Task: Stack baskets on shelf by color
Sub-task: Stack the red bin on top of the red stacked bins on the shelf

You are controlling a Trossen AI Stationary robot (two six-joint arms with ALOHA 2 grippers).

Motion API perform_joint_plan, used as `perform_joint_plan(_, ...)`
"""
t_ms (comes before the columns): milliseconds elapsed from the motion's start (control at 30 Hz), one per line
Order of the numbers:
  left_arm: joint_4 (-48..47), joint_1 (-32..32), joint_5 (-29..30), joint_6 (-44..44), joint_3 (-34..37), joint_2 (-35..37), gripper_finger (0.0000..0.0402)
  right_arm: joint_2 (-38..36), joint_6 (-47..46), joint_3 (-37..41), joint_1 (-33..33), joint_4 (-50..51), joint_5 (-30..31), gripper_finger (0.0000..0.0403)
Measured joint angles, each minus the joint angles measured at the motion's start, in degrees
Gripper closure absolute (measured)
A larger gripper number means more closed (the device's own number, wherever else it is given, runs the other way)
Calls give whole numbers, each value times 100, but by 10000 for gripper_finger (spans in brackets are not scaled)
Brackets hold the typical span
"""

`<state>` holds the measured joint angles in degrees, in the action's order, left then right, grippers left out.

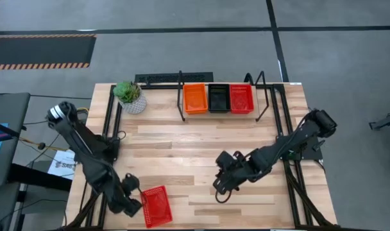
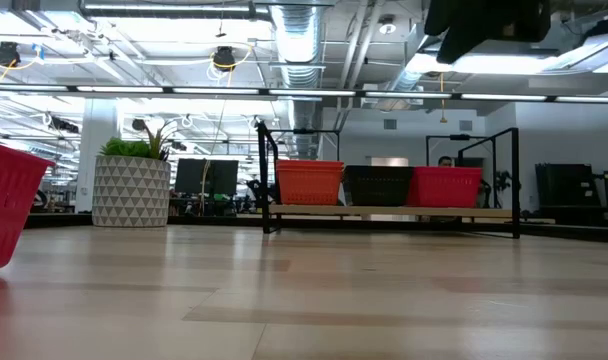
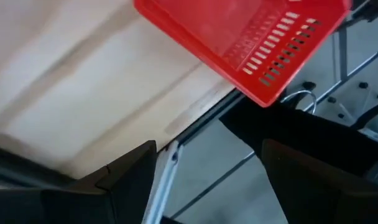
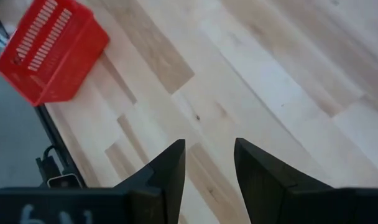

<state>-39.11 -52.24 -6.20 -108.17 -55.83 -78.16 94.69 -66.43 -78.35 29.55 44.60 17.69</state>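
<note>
On the shelf [image 1: 264, 102] at the table's far side stand orange [image 1: 195, 97], black [image 1: 218, 97] and red [image 1: 241, 97] baskets side by side; they also show in the low view, with the orange one [image 2: 309, 182] at the left. A single red basket [image 1: 156, 205] rests on the table at its near-left corner. My left gripper [image 1: 133, 200] is open just left of that red basket [image 3: 251, 43], apart from it. My right gripper [image 1: 222, 187] is open and empty above bare wood [image 4: 270, 74] in the near middle, and the red basket [image 4: 49, 50] lies farther off.
A white patterned plant pot [image 1: 132, 99] stands at the far left, beside the shelf. The single red basket lies close to the table's near edge [image 3: 195, 121]. Black frame bars run along the table's left and right sides. Bare wood lies between the arms and the shelf.
</note>
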Motion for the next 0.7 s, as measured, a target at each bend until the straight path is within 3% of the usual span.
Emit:
perform_joint_plan(233,1069,-110,280,-135,-2,-946,123,197,-11,-4,45,-396,-52,246)
perform_joint_plan(467,1486,191,491,141,-2,-1719,123,202,-16,0,32,-591,-63,250)
perform_joint_plan(700,2083,848,607,1321,-2,-2063,123,211,-16,0,32,-658,-61,250)
